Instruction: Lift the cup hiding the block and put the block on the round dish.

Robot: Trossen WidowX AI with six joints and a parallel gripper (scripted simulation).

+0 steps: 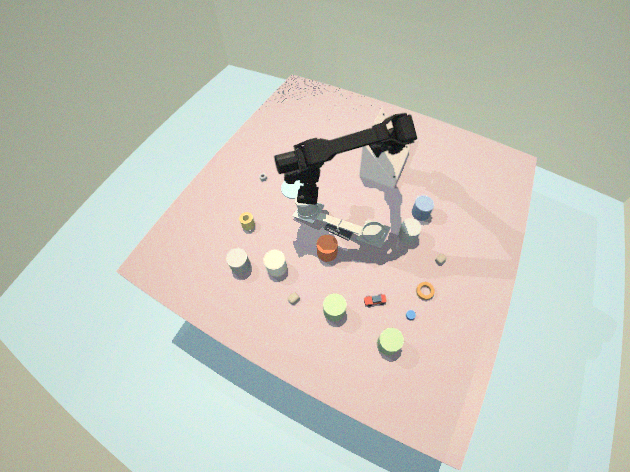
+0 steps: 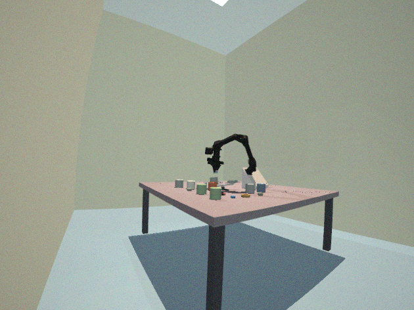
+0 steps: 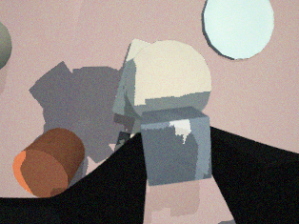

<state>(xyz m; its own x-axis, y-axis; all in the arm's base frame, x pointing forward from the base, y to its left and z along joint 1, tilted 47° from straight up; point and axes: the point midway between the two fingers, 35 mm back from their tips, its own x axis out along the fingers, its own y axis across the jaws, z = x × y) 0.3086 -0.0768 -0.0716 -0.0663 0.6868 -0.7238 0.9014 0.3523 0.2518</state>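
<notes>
Clearly we have the gripper (image 3: 176, 176) clenched on the grey-blue block (image 3: 176, 146), which sits between the jaws in the wrist view, held well above the pink table top (image 1: 451, 262). We carry it high for a reason: directly beneath us stands the remaining cream cup (image 3: 172, 75) on its end of the balance (image 1: 338, 226), and touching that cup would end the attempt, so height buys us clearance as we pass over it. The pale blue round dish (image 3: 239, 20) lies on the table just beyond that cup, apart from it, so the block hangs short of its goal and is not yet over the dish. The other end of the balance shows a bare round pad (image 1: 373, 229), and we judge that the pale cup (image 1: 410, 228) standing just beside that end is probably the lifted one, though the top view is too coarse to be sure; it sits well apart from the dish, which suits the rule about cups. An orange cylinder (image 1: 326, 247) stands near the beam on the table and plays no part. Our arm (image 1: 346, 144) arches up from its base (image 1: 380, 170), reaches forward nearly level, then bends at the wrist so the gripper points straight down.
</notes>
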